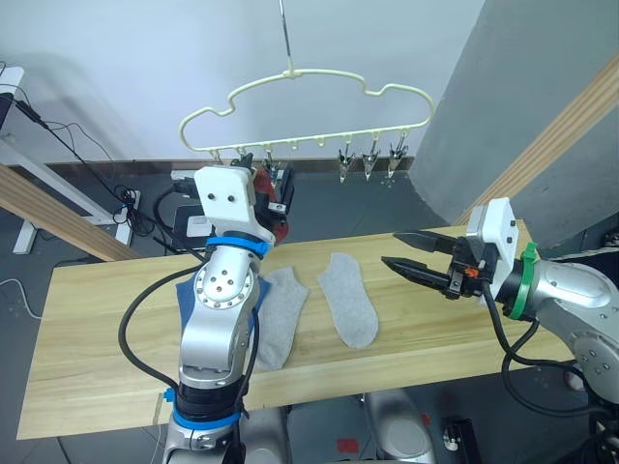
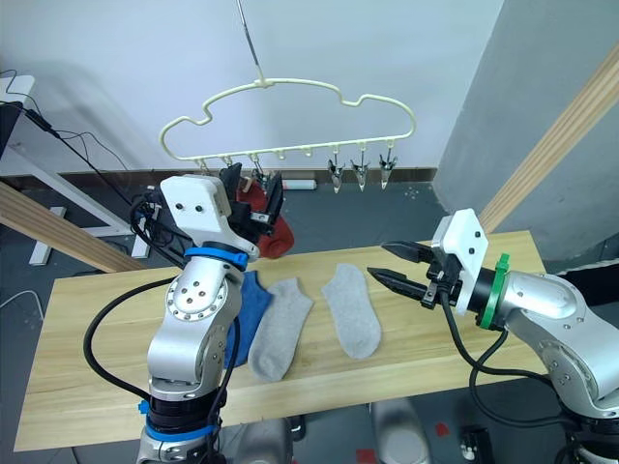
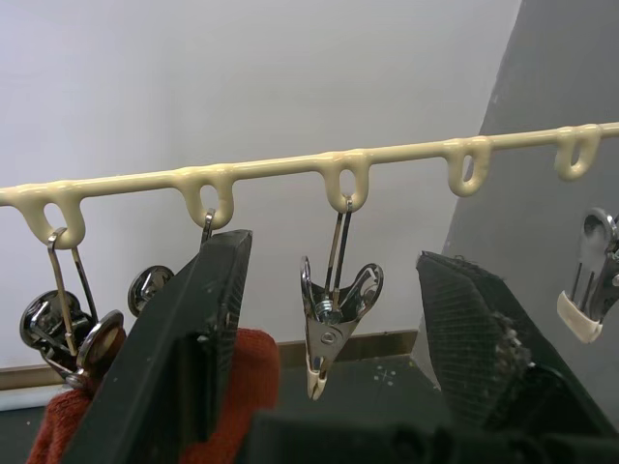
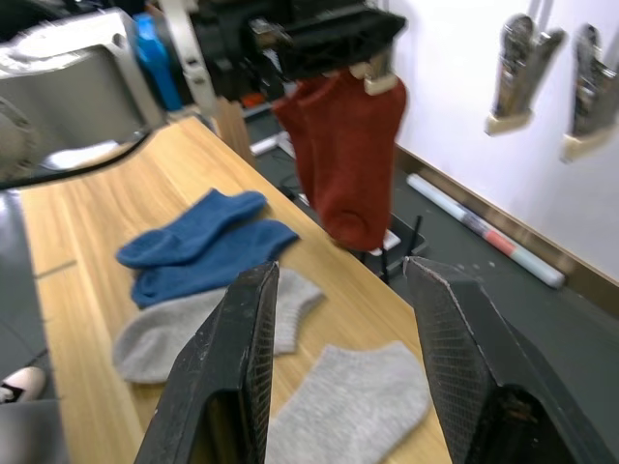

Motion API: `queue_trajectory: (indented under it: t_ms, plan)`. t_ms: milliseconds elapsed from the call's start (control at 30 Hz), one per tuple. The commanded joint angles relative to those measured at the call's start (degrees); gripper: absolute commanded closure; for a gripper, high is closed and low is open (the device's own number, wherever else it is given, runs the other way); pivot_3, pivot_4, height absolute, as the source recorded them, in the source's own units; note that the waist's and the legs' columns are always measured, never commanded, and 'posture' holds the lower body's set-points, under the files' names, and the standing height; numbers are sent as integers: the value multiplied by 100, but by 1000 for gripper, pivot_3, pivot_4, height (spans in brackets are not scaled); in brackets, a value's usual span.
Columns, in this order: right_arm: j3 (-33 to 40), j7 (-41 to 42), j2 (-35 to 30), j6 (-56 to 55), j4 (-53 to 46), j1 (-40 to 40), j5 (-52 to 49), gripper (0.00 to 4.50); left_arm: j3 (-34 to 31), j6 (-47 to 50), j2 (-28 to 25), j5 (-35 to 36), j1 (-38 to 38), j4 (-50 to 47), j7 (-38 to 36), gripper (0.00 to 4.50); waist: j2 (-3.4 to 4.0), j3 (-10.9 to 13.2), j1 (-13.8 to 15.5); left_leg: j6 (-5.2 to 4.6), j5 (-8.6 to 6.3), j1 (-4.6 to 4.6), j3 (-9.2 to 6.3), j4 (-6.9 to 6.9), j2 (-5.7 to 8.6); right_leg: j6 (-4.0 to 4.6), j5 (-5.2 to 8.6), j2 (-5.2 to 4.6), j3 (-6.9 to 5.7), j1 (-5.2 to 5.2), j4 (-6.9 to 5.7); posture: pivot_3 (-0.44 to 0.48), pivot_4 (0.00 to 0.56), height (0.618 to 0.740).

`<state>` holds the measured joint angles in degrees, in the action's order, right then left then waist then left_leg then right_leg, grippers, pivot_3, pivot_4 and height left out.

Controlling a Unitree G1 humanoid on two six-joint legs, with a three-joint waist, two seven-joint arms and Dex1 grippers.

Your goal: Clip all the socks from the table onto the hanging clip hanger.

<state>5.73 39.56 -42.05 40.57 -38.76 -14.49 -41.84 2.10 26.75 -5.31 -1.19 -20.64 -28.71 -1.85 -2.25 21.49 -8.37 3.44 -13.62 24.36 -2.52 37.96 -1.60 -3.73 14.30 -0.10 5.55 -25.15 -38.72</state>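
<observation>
From my head camera, my left gripper [image 2: 253, 198] is raised to the clip hanger [image 1: 309, 114], fingers spread beside a hanging brick red sock [image 2: 274, 232]. My right gripper [image 1: 414, 257] hovers above the right part of the wooden counter [image 1: 97, 358], fingers spread and empty. Two light grey socks [image 1: 346, 298] lie flat mid-counter, near each other, with a blue sock [image 2: 247, 309] just to their left, partly behind my left arm. From my left wrist camera, my spread fingers [image 3: 189, 343] frame one empty metal clip [image 3: 332, 324] dangling from the pale-yellow bar, and red fabric shows beside one finger under a neighbouring clip. From my right wrist camera, my fingers [image 4: 232, 372] stand apart over the grey socks; two blue socks [image 4: 198, 246] lie overlapping beyond them, and the red sock hangs clipped above the counter's far edge.
</observation>
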Motion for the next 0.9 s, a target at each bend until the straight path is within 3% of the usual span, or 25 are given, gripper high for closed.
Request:
queue_trajectory:
  t_ms: [33,167,467,600,733,900]
  plan:
    - [141,6,-59,-21,-240,-7,-147,2340,51,-70,0,-77,-4,-219,21,2676,0,0,0,0,0,0,0,0,0,0,0,0,0,0,0,-273,354,740]
    - [141,6,-73,-19,-239,11,-150,2340,34,-61,-5,-112,11,-222,49,3701,0,0,0,0,0,0,0,0,0,0,0,0,0,0,0,-273,353,740]
    - [11,42,-144,-27,-242,134,0,2340,-23,-70,-45,-130,72,-302,-17,3780,0,0,1,0,0,0,0,0,0,0,0,0,0,0,0,-270,351,740]
    - [-922,-571,19,-175,-181,443,1123,1479,-138,-8,-240,187,77,-377,-412,3781,-3,-2,-2,0,0,0,-1,-2,-3,0,0,2,-1,-1,1,-260,356,740]
    - [-1748,-1245,420,-264,-31,372,2160,24,-253,104,-436,398,30,-378,-644,3783,-2,-2,-16,1,1,-1,6,-2,-5,0,0,3,5,-11,-7,-260,358,740]
    - [-3071,-2382,1635,-362,938,270,3530,0,-586,246,-822,870,-292,-215,-1114,3797,-14,-9,-8,4,2,-2,1,-3,-8,0,0,6,3,-14,-11,-238,360,740]
